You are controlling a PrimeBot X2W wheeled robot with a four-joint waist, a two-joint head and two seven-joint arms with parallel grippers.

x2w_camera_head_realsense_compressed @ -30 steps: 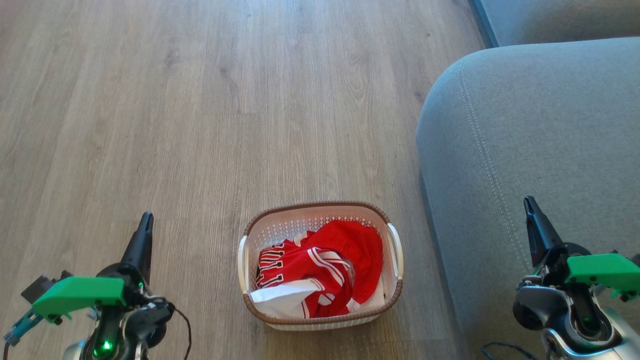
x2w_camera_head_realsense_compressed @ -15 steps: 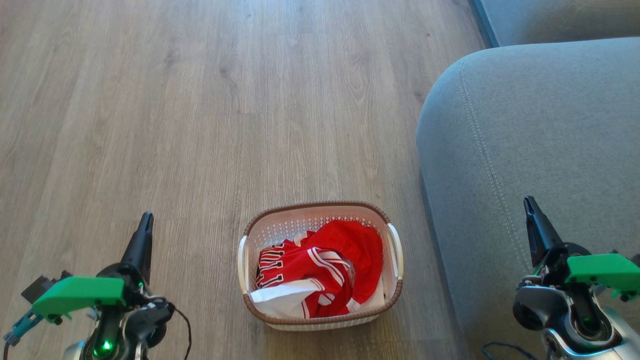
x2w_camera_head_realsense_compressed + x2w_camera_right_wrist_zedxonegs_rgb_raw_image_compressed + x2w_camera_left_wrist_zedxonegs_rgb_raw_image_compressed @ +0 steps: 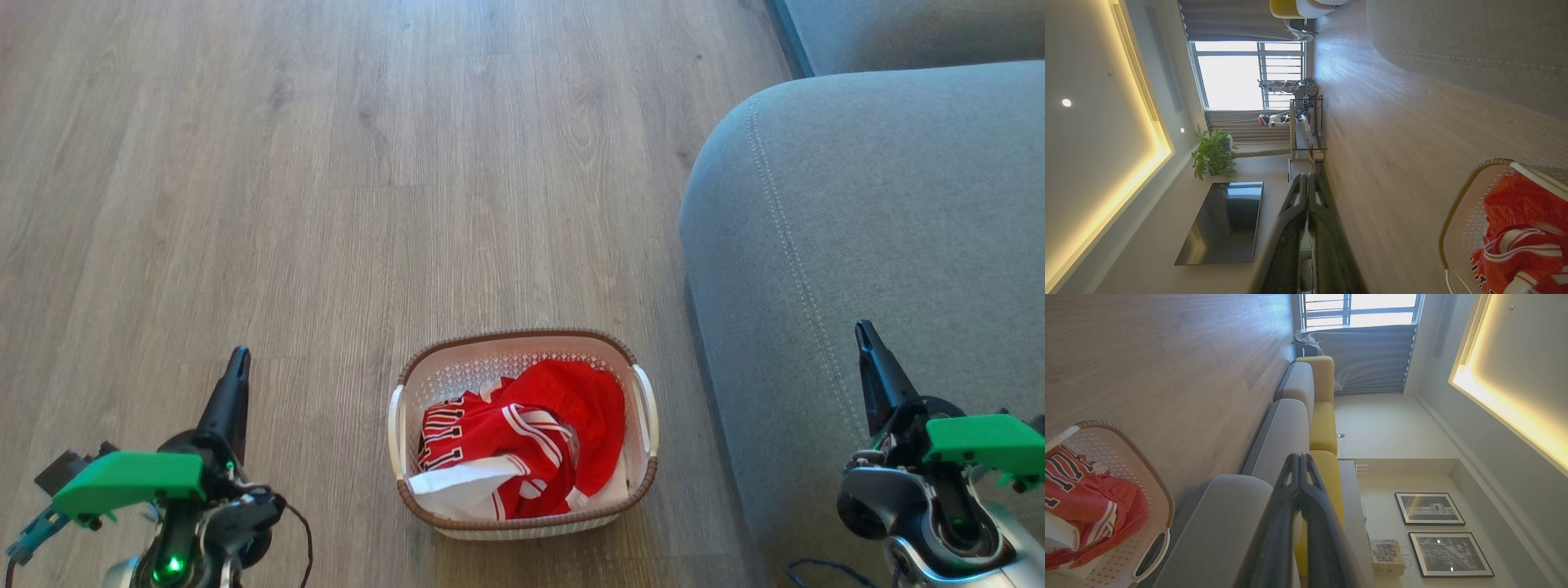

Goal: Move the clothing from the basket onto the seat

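Nothing here reads as a whole word or number. The clothing (image 3: 535, 437) in the basket (image 3: 522, 335) has black-and-white block lettering on a crumpled fold, but only upright strokes show. The print on the box (image 3: 1387, 555) is too small to read.

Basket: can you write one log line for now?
clothing: in basket | basket: on floor by seat | left gripper: shut | right gripper: shut

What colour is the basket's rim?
Brown rim on the white basket; head view shows it best.

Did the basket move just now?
No. The basket keeps the same gap from the grey seat, with the red clothing still inside.
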